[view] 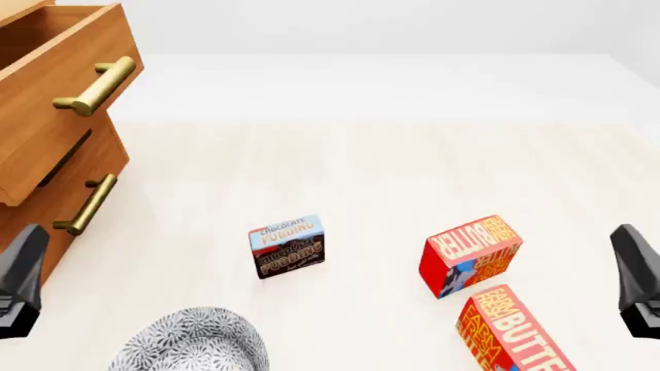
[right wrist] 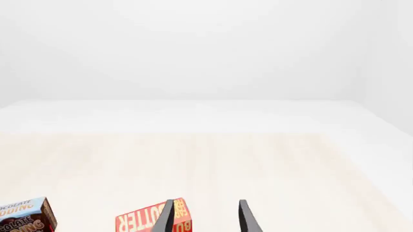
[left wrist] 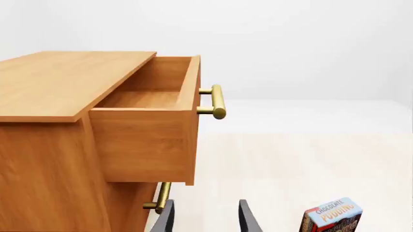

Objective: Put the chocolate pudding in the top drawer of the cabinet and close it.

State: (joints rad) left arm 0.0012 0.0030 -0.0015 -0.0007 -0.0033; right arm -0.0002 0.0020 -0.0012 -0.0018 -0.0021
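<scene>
**Drawer open, pudding not yet picked up**

At the far left of the front view the cabinet (view: 46, 166) is seen, with the top drawer (view: 62, 73) pulled well out and its brass handle (view: 98, 86) facing the desk. In the left wrist view the part of the drawer's inside that shows holds nothing. The lower drawer (view: 77, 182) is shut.

Beside the cabinet, at the near edge, the left gripper (left wrist: 205, 217) is held low; its fingers are parted with nothing between them. A grey speckled round object (view: 191, 340) is seen on the desk (view: 361, 170) just to its right; what it is cannot be told.

Near the middle of the desk the pudding (view: 287, 246) is found, apart from everything else and touched by neither gripper. Further right two butter boxes (view: 469, 255) are set close together, one nearer the front edge.

At the far right the right gripper (right wrist: 205, 217) is likewise spread and empty.

The opening step is judged done. Three steps are judged left: the pudding is to be grasped, placed in the drawer, and the drawer pushed shut.
</scene>
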